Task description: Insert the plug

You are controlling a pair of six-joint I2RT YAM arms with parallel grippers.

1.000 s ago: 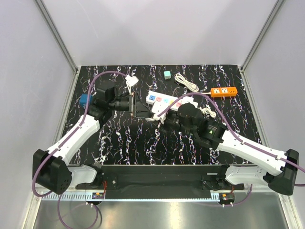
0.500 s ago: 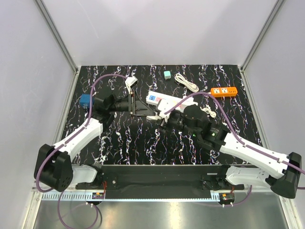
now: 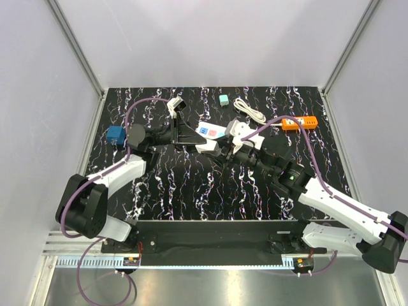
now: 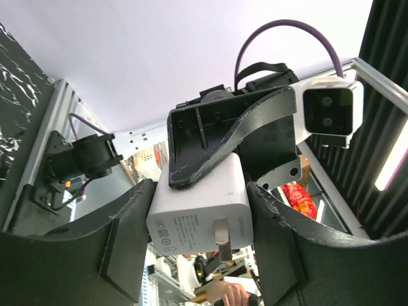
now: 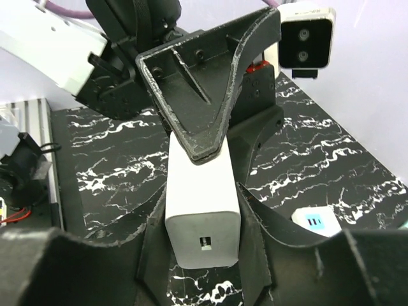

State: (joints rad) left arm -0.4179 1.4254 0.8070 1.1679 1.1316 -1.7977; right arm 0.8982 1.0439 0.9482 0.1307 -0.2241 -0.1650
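Observation:
The plug point(image 4: 197, 207) is a white block charger with metal prongs; both grippers grip it above the table's middle point(image 3: 212, 147). In the left wrist view my left gripper point(image 4: 201, 191) is shut on its sides at the pronged end, and a finger of the other arm lies across its top. In the right wrist view my right gripper point(image 5: 203, 210) is shut on the end with the small port point(image 5: 203, 204), with a left finger over it. The white power strip point(image 3: 209, 131), with coloured sockets, lies just behind the meeting point, partly hidden.
An orange power strip point(image 3: 299, 122) lies at the back right, with a coiled white cable point(image 3: 249, 109) and a small teal block point(image 3: 224, 100) behind the centre. A blue box point(image 3: 115, 135) stands at the left edge. Grey walls enclose the marbled table point(image 3: 191, 191).
My left arm has risen a little and its jaws have closed onto the plug. My right arm has carried the plug up to meet it.

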